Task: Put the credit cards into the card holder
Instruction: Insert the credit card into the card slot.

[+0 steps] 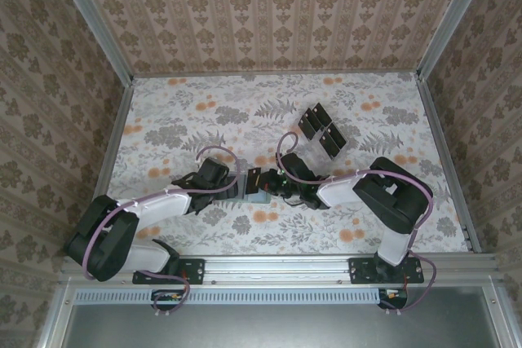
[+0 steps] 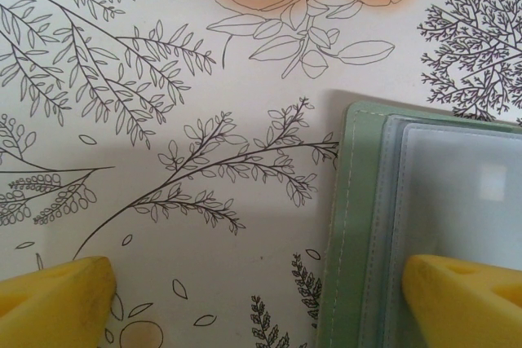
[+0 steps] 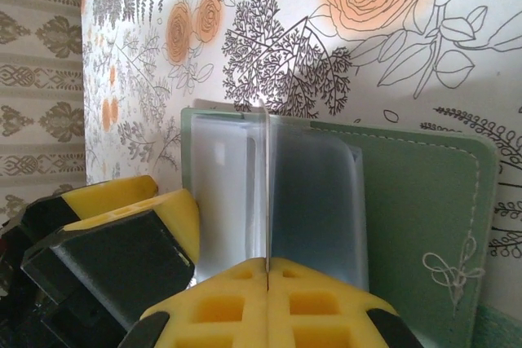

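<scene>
Our right gripper has its jaws pinching a black credit card over the card holder at the centre of the tabletop. The left gripper has its jaws spread astride the holder's edge. We should slide the card gently into the pocket. The other credit cards lie toward one o'clock.

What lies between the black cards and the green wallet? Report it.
Nothing visible lies on the table between the cards and wallet. Overhead, the right arm crosses that line, the right end effector shut on a black card over the wallet.
</scene>
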Available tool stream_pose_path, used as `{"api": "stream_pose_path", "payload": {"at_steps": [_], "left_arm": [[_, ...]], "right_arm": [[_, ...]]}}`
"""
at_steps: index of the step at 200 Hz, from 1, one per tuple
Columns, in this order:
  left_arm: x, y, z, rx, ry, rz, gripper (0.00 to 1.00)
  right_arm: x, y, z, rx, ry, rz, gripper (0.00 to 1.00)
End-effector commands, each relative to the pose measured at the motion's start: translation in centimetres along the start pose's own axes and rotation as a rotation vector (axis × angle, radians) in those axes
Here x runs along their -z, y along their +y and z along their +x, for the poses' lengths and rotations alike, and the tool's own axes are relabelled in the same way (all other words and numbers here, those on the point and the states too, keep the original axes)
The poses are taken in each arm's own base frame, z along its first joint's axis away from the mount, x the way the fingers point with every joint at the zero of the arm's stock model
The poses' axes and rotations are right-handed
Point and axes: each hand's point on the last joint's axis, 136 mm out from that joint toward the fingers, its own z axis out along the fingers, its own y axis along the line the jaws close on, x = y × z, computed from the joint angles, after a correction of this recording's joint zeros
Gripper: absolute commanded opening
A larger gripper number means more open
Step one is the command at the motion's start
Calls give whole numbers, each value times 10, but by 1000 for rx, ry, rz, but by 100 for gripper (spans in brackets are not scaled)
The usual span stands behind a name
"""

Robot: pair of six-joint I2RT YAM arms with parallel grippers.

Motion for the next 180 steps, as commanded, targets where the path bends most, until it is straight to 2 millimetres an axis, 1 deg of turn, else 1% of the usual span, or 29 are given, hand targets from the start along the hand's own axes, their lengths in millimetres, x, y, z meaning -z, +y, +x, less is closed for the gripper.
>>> {"api": "stream_pose_path", "payload": {"at_steps": [1, 49, 117, 180], "left_arm": [[-3, 19, 22, -11, 66, -67, 100], [-3, 19, 22, -12, 67, -68, 100], [-3, 20, 23, -12, 69, -69, 100], [-4, 20, 23, -13, 71, -70, 100]], "right_arm": [[0, 1, 3, -5, -2, -19, 0], [6, 1, 3, -4, -21, -26, 0], [2, 8, 6, -8, -17, -57, 0], [-1, 6, 8, -22, -11, -59, 0]]}}
